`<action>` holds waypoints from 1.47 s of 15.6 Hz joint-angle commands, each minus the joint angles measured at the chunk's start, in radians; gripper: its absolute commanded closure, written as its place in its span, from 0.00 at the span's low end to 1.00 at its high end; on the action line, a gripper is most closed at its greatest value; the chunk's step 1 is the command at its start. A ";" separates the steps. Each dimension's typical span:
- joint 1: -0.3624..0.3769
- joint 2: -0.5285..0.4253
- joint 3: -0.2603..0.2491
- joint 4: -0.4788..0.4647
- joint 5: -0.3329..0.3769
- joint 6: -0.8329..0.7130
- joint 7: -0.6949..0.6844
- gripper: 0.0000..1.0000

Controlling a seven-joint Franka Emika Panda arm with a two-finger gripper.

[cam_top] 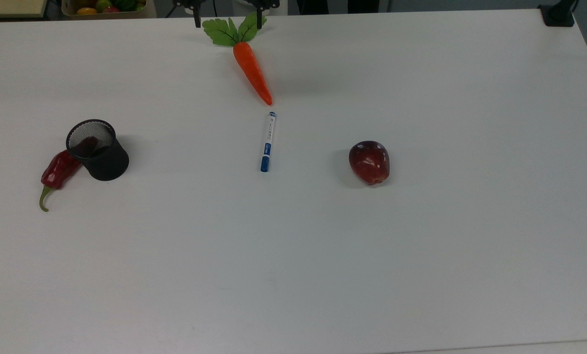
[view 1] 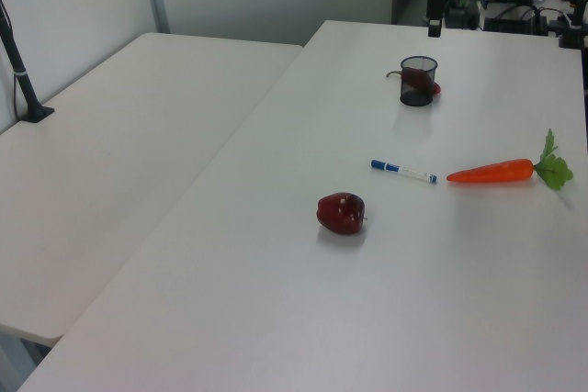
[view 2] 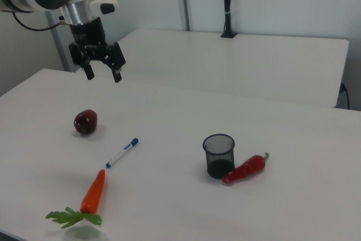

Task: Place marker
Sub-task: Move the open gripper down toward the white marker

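White matte table (cam_top: pixel 323 255) carries everything. Arm's hand (view 2: pixel 103 73) hangs high above the table in the right view, pointing down, two dark fingers (view 2: pixel 89 72) spread apart, gripping and touching nothing. Smooth orange carrot (cam_top: pixel 252 72), tapered with green leaves, lies near the far edge in the top view. Black mesh cup (cam_top: pixel 99 150) stands upright, a glossy red chili pepper (cam_top: pixel 57 172) leaning against it. Dark red shiny apple (cam_top: pixel 369 162) sits alone. Marker (cam_top: pixel 268 141), slim white with blue cap, lies flat just past the carrot's tip, between cup and apple.
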 commanded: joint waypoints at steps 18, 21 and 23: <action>0.048 0.098 0.000 -0.313 0.020 0.433 0.221 0.00; 0.049 0.167 -0.001 -0.313 0.020 0.456 0.224 0.00; 0.048 0.216 -0.001 -0.313 0.020 0.508 0.250 0.00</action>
